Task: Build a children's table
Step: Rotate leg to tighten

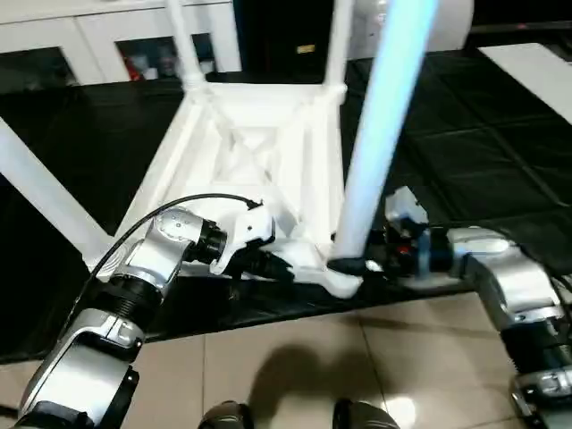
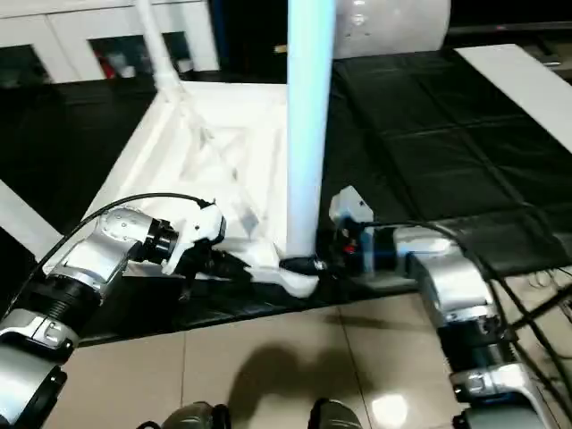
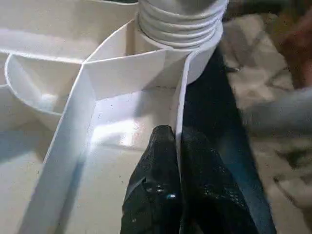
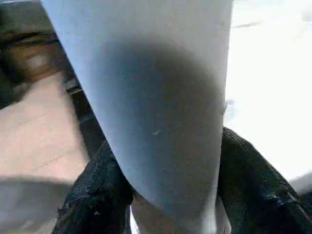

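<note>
The children's table lies upside down, its white ribbed top (image 1: 259, 152) on the black surface. Two legs (image 1: 183, 40) (image 1: 338, 40) stand in the far corner sockets, and a third (image 1: 45, 192) rises at the near left. The fourth leg (image 1: 384, 125) stands upright in the near right corner socket (image 1: 344, 279). My right gripper (image 1: 350, 264) is shut on this leg just above the socket, one black finger (image 4: 92, 190) on each side. My left gripper (image 3: 176, 134) is shut on a thin upright rib of the top (image 3: 183, 92), close to that same corner.
The black-covered work surface (image 1: 465, 152) ends just in front of the table top, with tiled floor (image 1: 295, 357) below. White cabinets (image 1: 89, 36) stand at the back, and a white board (image 1: 536, 63) lies at the far right. My feet (image 1: 223, 416) show at the bottom.
</note>
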### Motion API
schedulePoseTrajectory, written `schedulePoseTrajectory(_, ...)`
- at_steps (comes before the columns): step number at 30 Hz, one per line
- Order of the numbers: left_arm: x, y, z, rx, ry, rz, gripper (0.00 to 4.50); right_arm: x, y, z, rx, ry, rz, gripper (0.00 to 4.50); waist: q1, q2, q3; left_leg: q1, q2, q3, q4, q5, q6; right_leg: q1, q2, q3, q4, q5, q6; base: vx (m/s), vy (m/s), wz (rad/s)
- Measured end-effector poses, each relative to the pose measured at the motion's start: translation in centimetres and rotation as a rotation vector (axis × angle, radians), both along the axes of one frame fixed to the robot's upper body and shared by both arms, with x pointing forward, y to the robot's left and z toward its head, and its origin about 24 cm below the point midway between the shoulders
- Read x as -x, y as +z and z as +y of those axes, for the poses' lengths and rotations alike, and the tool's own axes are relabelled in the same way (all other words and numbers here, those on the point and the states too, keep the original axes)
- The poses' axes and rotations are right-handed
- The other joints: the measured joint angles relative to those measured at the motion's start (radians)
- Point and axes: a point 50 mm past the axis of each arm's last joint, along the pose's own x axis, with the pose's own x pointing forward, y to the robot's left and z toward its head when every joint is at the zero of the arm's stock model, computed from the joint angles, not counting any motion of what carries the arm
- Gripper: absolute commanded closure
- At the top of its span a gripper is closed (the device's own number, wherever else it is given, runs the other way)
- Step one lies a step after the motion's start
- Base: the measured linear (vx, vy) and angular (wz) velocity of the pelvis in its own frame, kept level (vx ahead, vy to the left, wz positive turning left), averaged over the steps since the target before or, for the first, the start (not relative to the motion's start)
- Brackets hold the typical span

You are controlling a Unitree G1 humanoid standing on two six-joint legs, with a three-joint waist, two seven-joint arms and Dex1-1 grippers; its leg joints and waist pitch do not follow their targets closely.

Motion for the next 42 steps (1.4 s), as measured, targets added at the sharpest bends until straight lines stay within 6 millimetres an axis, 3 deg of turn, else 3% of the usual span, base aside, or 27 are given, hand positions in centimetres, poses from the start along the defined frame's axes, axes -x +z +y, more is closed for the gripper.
schedulePoseTrajectory(7, -1.2, -0.2, -2.6, 0.053, 0.299, -0.029, 4.5, -2.8, -0.1, 1.7, -0.027, -0.503, -0.016, 2.38, -0.072, -0.003, 0.001, 0.003, -0.001, -0.002, 0.001, 0.0, -0.001, -0.001, 0.0, -0.003, -0.002, 0.0, 0.001, 0.0, 0.0, 0.0)
schedulePoseTrajectory(11, -1.7, 0.0, -4.1, 0.058, 0.389, -0.05, 4.5, -3.8, 0.1, 2.5, -0.026, -0.671, -0.024, 2.38, -0.089, -0.002, 0.001, 0.001, -0.001, -0.004, -0.003, 0.0, -0.001, 0.0, 0.0, -0.006, -0.009, -0.001, 0.001, 0.0, 0.0, 0.0)
schedulePoseTrajectory(14, -1.9, 0.2, -5.4, 0.056, 0.462, -0.09, 4.5, -4.6, 0.3, 3.3, -0.069, -0.815, -0.03, 1.7, -0.095, -0.001, 0.0, -0.004, -0.001, -0.004, -0.004, 0.0, -0.001, -0.001, 0.0, -0.007, -0.015, 0.0, 0.001, 0.0, 0.0, 0.0)
schedulePoseTrajectory(17, -2.1, 0.4, -5.5, 0.055, 0.511, -0.106, 4.5, -4.6, 0.5, 3.8, -0.101, -0.823, -0.037, 1.61, -0.101, 0.0, 0.0, -0.006, -0.002, -0.003, -0.004, -0.002, 0.003, -0.001, 0.0, -0.003, -0.016, 0.002, -0.003, 0.0, 0.0, 0.0)
schedulePoseTrajectory(21, -2.1, 0.6, -5.3, 0.057, 0.5, -0.114, 4.5, -4.5, 0.6, 3.7, -0.1, -0.783, -0.065, 1.33, -0.092, 0.0, 0.0, -0.005, -0.002, -0.003, -0.007, -0.002, 0.009, -0.002, 0.0, -0.004, -0.015, 0.006, -0.009, 0.0, 0.0, 0.0)
schedulePoseTrajectory(28, -1.4, 0.6, -3.5, 0.062, 0.358, -0.133, 4.5, -2.9, 0.1, 1.4, -0.059, -0.531, -0.134, 0.61, -0.078, 0.002, 0.0, -0.006, 0.0, -0.003, -0.013, -0.003, 0.011, -0.003, 0.002, -0.005, -0.013, 0.004, -0.005, 0.0, 0.0, 0.0)
schedulePoseTrajectory(32, -0.8, 0.4, -2.3, 0.07, 0.261, -0.114, 4.5, -1.9, 0.4, 0.0, -0.024, -0.363, -0.152, 0.32, -0.061, 0.003, 0.001, -0.004, 0.0, -0.004, -0.011, -0.003, 0.011, -0.003, 0.002, -0.005, -0.011, 0.004, -0.006, 0.0, 0.0, 0.0)
schedulePoseTrajectory(38, 0.4, 0.2, -0.3, 0.048, 0.049, -0.057, 4.5, -0.4, 0.7, -1.7, 0.033, -0.072, -0.14, 0.32, -0.013, 0.004, 0.001, -0.004, 0.0, -0.002, -0.006, -0.003, 0.01, -0.002, 0.001, -0.002, -0.008, 0.004, -0.006, 0.0, 0.0, 0.0)
schedulePoseTrajectory(42, 0.9, 0.2, 0.2, 0.02, -0.058, -0.047, 4.5, 0.1, 0.7, -1.5, 0.019, 0.086, -0.108, 0.32, 0.016, 0.004, 0.001, -0.005, -0.001, 0.001, -0.004, -0.003, 0.01, -0.001, 0.0, 0.002, -0.007, 0.004, -0.006, 0.0, 0.0, 0.0)
